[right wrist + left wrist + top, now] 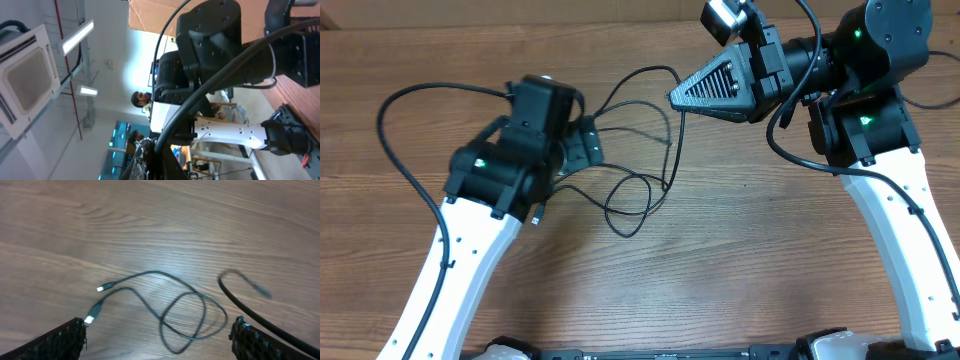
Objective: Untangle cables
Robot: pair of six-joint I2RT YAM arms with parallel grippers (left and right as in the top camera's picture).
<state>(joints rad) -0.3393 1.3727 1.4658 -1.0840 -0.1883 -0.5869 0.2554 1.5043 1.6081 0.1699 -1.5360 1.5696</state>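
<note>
Several cables [150,272] lie below the spread left gripper [159,327]; the pressed-together right gripper [675,97] pinches one.

you have two arms of one build. your left arm's long white plastic link [470,260] bears a row of small dark screw holes, with a thin black wire [447,250] along its edge. above it sit chunky matte black joint housings [515,140] with one small green light [478,162], and a thick black hose-like cable [382,120] loops off them. your right arm's matching white link [910,230] is topped by black rounded housings [870,60] showing two green lights [860,35]. its black triangular finger [715,88] has a ribbed lattice face. your left arm's black fingertips [60,340] look rough and meshed.
</note>
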